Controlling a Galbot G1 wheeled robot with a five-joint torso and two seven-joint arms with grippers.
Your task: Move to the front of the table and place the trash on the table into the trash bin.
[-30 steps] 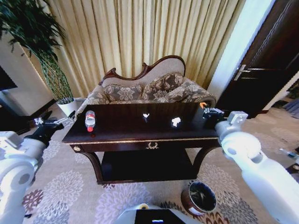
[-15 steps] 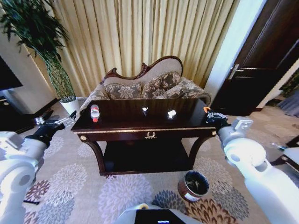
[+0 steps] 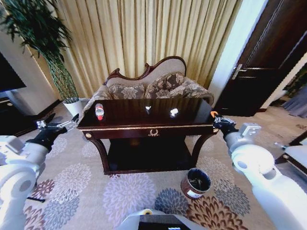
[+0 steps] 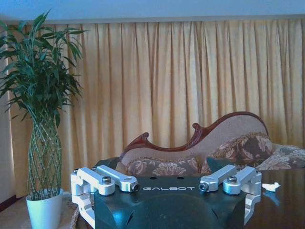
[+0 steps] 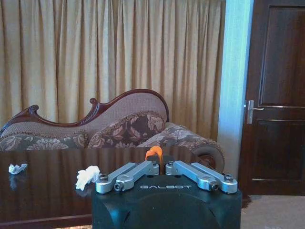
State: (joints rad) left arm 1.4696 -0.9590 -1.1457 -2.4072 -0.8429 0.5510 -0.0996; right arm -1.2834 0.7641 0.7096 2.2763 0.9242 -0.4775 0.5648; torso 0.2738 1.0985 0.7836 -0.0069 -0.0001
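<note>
Both pincer housings read GALBOT; left pincer (image 4: pixel 167 187) open, right pincer (image 5: pixel 159 164) closed.

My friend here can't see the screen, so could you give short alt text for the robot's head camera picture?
A dark table holds a small bottle and two white scraps, with a sofa behind it. A round bin stands on the carpet at front right. The left gripper and right gripper flank the table.

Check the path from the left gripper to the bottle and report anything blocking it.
Nothing visible blocks it. The left gripper hangs off the table's left end, fingers spread. The bottle lies on its side near that end, with bare tabletop around it. The white scraps lie farther along, toward the right gripper.
</note>
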